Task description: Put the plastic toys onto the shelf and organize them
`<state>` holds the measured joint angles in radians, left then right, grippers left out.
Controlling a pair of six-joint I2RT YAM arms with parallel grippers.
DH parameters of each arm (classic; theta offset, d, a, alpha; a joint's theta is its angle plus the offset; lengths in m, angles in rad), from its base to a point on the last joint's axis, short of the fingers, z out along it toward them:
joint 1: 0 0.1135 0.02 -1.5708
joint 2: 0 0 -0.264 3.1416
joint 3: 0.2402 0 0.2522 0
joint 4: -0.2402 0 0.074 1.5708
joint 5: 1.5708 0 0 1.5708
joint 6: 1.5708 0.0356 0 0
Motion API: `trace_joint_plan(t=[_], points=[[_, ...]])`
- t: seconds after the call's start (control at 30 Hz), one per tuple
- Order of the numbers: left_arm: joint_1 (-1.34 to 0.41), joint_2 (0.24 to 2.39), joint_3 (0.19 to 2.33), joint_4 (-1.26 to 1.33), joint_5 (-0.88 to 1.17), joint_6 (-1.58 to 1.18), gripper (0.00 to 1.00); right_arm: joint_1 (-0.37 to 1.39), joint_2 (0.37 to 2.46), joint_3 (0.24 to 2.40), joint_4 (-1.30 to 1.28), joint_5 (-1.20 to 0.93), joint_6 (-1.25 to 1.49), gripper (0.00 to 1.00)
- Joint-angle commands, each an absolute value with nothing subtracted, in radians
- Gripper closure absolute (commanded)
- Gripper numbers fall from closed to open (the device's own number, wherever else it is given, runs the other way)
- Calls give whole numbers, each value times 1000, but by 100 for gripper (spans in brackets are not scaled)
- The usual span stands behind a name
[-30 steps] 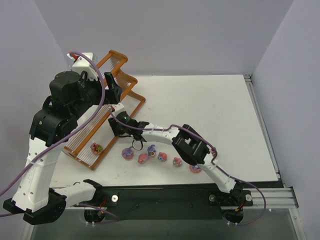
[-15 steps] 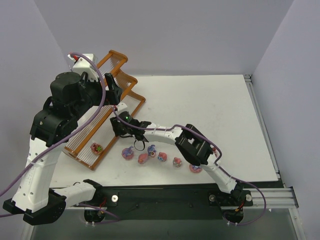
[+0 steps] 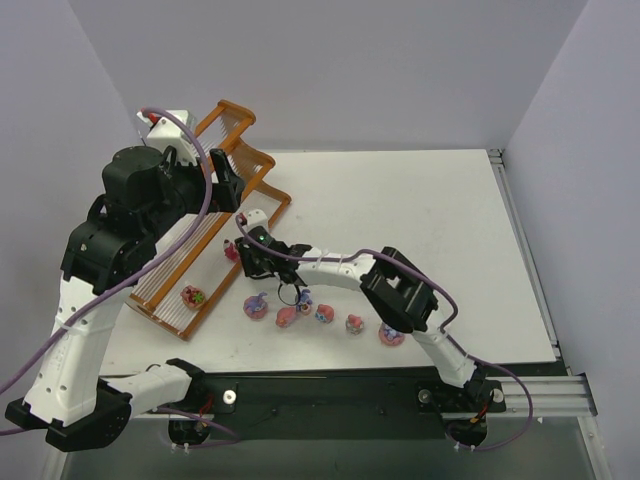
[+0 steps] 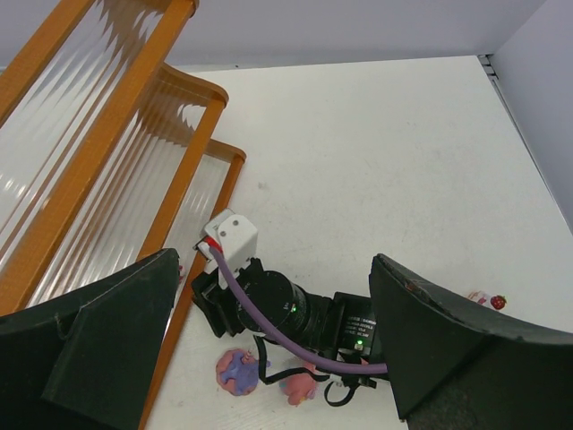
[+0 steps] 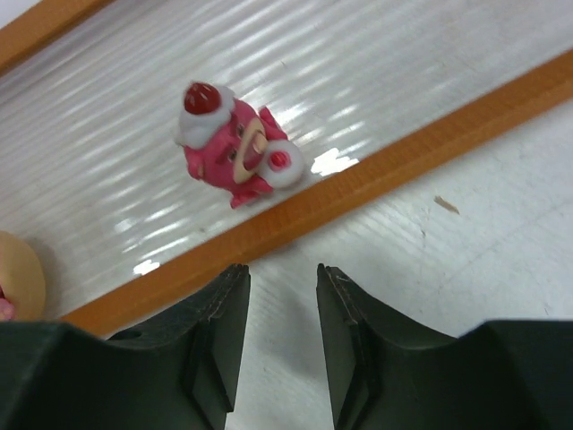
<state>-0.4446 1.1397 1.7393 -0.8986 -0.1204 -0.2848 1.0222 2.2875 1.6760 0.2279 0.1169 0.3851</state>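
On the lowest tier of the shelf (image 3: 237, 107), a pink red-capped toy (image 5: 235, 143) rests just inside the orange front rail. The right tool (image 5: 282, 273) hangs close beside it over the bench (image 3: 420, 230), released, with nothing between its jaws. That closeness is the main risk. A sideways drift of the tool could clip the figurine and roll it over the low rail, or tip it on the thin rods, which give a small base little to stand on. The right forearm also crosses low above the loose toys (image 3: 324, 313), so a dropped elbow could scatter them. The left tool (image 4: 273, 264) hovers wide open and empty above the shelf and the right wrist, and a reach from either arm could bring the two together.

The shelf holds two figurines, both on the bottom tier: the red-capped one and a second toy (image 3: 192, 296) nearer the front end. Six more lie in a loose row on the bench.
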Motion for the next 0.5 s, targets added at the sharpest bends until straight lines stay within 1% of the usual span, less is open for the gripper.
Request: trace_joint_plan(t=[0.0,0.13,0.17,0.23,0.27,0.33,0.37,0.47], points=[[-449,1120,1733,-870,-127,-290,3,977,2161,1615,248,97,471,66],[-449,1120,1729,-868,-129,-290,3,951,2163,1623,268,40,505,77],[-449,1118,1729,-870,-129,-290,3,947,2166,1628,270,29,509,84],[-449,1118,1726,-870,-135,-288,3,936,2171,1640,276,11,520,88],[-449,1120,1721,-871,-141,-288,3,931,2178,1657,276,8,534,93],[-449,1117,1718,-871,-155,-287,3,927,2190,1678,276,8,543,96],[-449,1115,1714,-871,-158,-287,3,919,2207,1702,276,-29,554,99],[-449,1115,1710,-871,-164,-287,3,904,2247,1747,273,-66,578,100]])
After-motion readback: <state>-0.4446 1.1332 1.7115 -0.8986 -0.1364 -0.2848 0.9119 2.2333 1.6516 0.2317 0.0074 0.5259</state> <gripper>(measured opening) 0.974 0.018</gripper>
